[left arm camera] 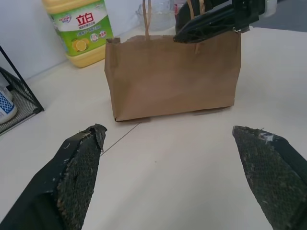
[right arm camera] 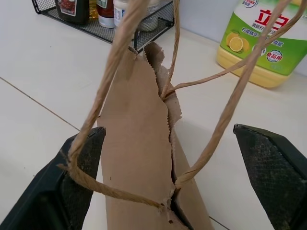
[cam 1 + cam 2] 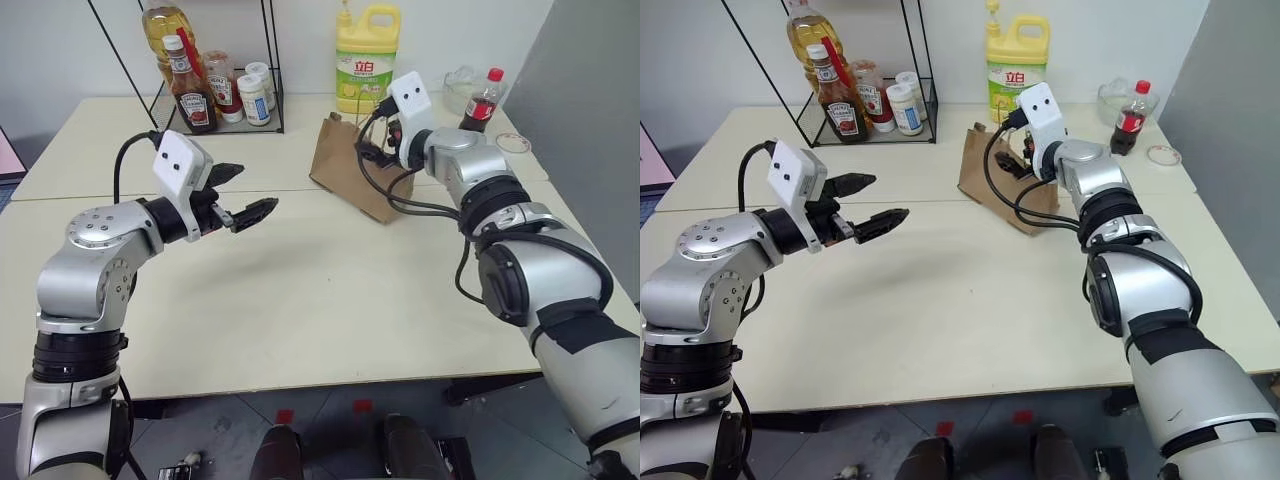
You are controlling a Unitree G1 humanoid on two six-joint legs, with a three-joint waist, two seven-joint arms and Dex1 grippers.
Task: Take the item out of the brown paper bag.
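The pale table point(image 3: 300, 300) is carrying everything. At its far edge the yellow detergent jug point(image 3: 366, 58) is standing just behind the brown paper bag point(image 3: 345, 165), which is standing upright right of centre. The right gripper point(image 2: 168, 158) is hovering over the bag's top, jaws spread wide, the tan handles point(image 2: 230, 110) looping between them. The left gripper point(image 3: 245, 195) is hanging over the table's left side, well apart from the bag, jaws spread and empty. The item is hiding from sight

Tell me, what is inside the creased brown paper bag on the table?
The creased brown paper bag stands upright with its mouth nearly pressed flat, two thin tan loop handles rising above it. Its paper walls cover anything inside.
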